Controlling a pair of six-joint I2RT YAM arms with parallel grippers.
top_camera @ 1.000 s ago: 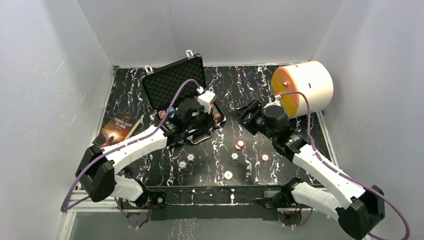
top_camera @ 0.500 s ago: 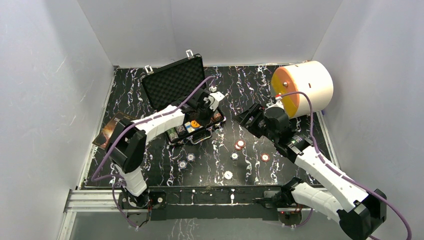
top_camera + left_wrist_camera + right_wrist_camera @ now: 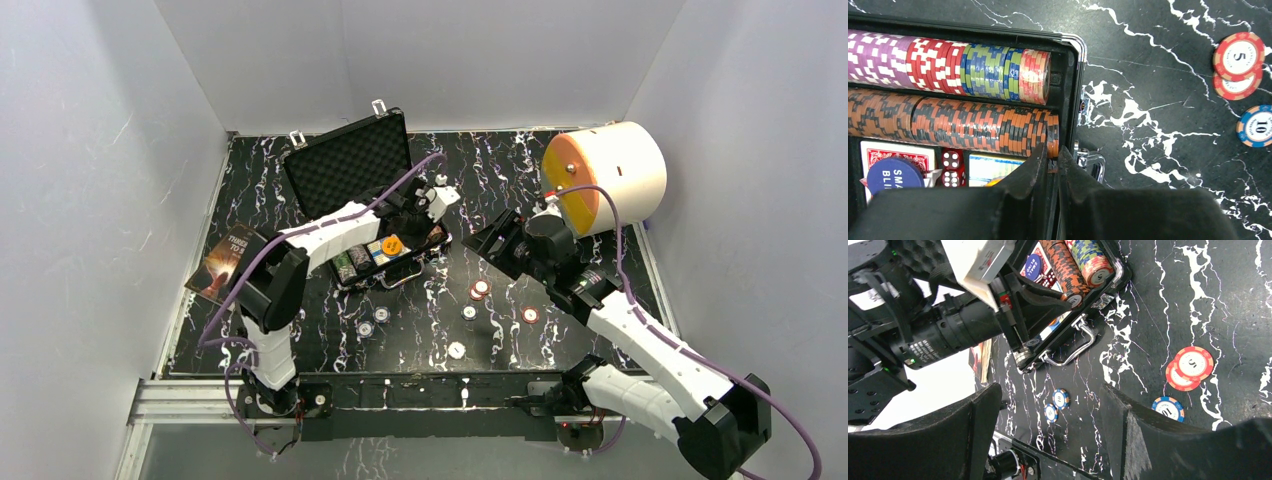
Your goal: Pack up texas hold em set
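The jaws of the left arm (image 3: 320,232) are pinched almost shut on the end chip (image 3: 1052,142) of the orange-and-black chip row (image 3: 948,125), against the handle-side wall of the open black foam-lined case (image 3: 1071,75); the row's long axis runs sideways from them. The jaws of the right arm (image 3: 640,335) gape wide, empty, above the black marbled worktop (image 3: 1148,300), where two red "5" chips (image 3: 1193,367) and a blue "10" chip (image 3: 1168,408) lie loose beside the case, nearer that arm.

Glossy marbled table (image 3: 1158,75), matt egg-crate foam lining the case lid (image 3: 345,165), shiny metal handle (image 3: 1073,347).
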